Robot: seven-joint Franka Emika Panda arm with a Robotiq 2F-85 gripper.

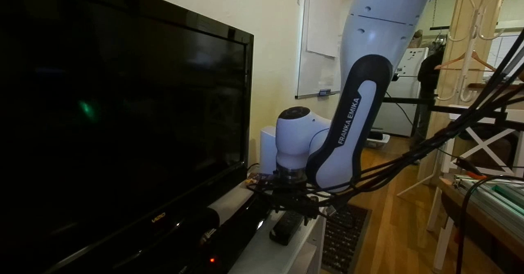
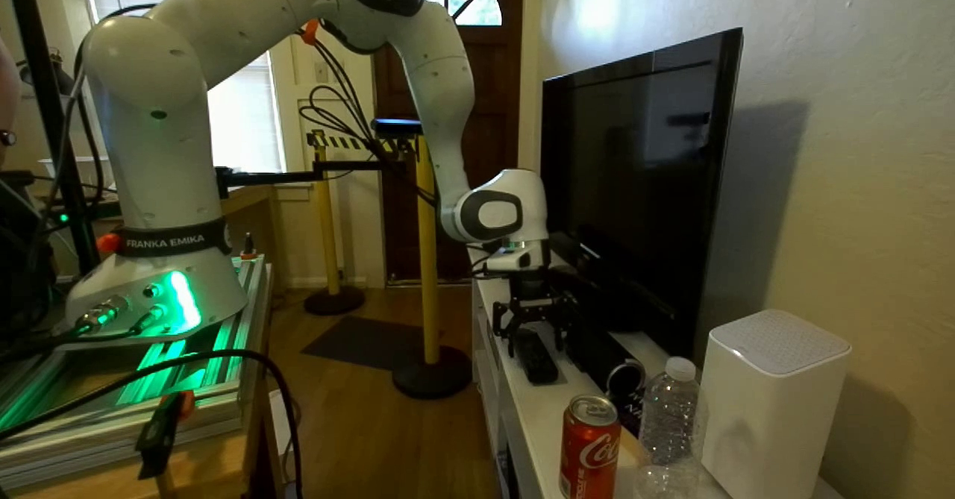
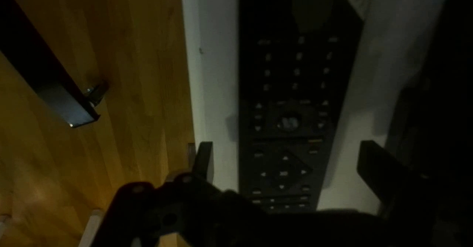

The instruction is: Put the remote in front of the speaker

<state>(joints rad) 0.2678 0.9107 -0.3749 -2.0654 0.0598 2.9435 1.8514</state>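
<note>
Between the end effector's [image 3: 287,160] fingers [image 3: 377,169], the remote [image 3: 292,99]

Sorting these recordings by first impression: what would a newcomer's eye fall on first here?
Most likely the big white robot arm, arching from its green-lit base at the left of an exterior view, then the large black television filling the left of an exterior view. The red can also stands out, low in the foreground of an exterior view. In the wrist view, the remote is framed by the open gripper.
</note>
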